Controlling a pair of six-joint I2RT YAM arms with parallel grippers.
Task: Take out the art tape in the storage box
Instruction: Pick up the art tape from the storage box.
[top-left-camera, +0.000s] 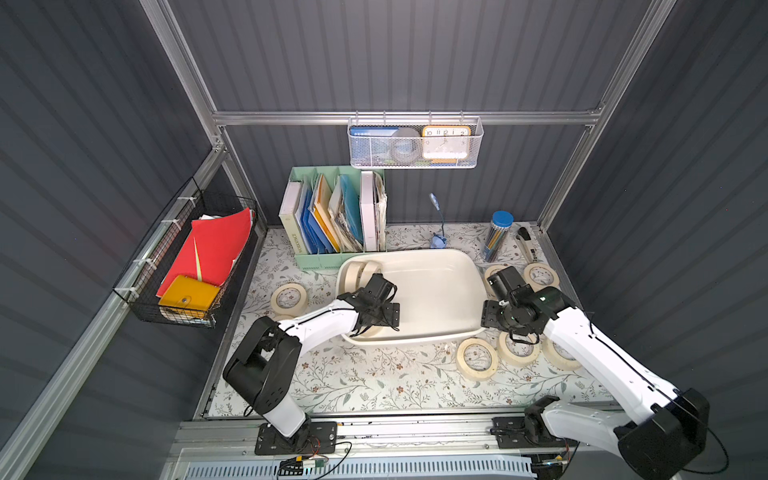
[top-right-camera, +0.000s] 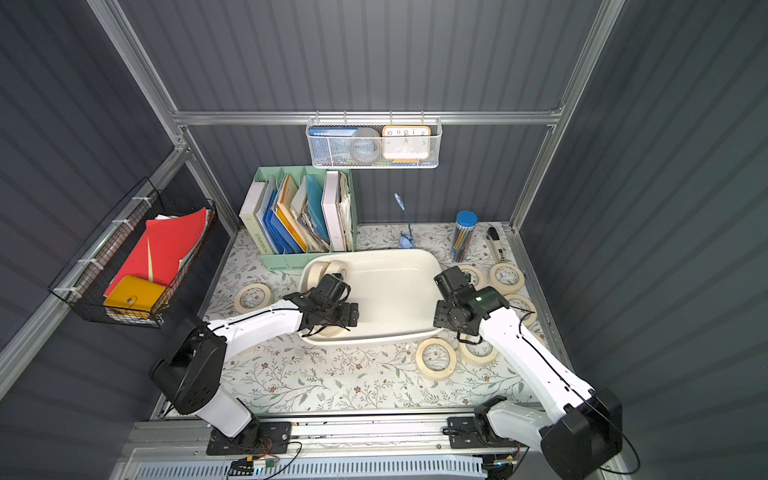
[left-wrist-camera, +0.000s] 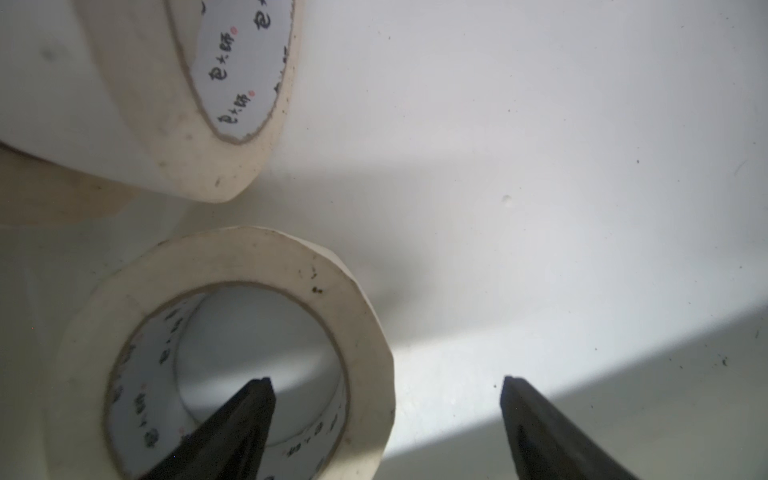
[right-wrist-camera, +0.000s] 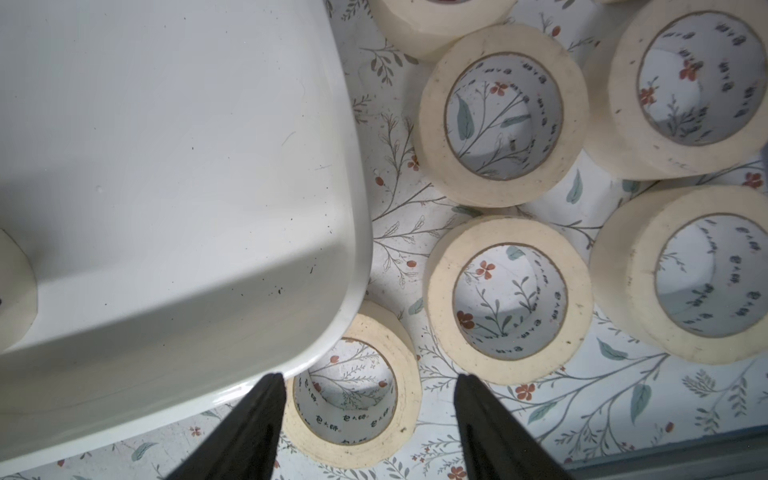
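The storage box (top-left-camera: 440, 291) (top-right-camera: 399, 291) is an off-white tub in the middle of the table. Inside it, two art tape rolls (top-left-camera: 361, 270) (left-wrist-camera: 174, 137) stand on edge in the far left corner. Another roll (left-wrist-camera: 365, 316) lies flat near the front left. My left gripper (left-wrist-camera: 386, 379) (top-left-camera: 380, 322) is open over this roll, one finger inside its core and one outside. My right gripper (right-wrist-camera: 370, 376) (top-left-camera: 490, 320) is open beside the box's near right corner. It hovers well above the table.
Several more rolls (top-left-camera: 477, 358) lie on the table right of the box (right-wrist-camera: 509, 299), and one lies to the left (top-left-camera: 289, 299). Behind the box are a mint file organiser (top-left-camera: 332, 216), a pencil tube (top-left-camera: 496, 237) and a stapler (top-left-camera: 524, 243). A black wire basket (top-left-camera: 187, 266) hangs on the left.
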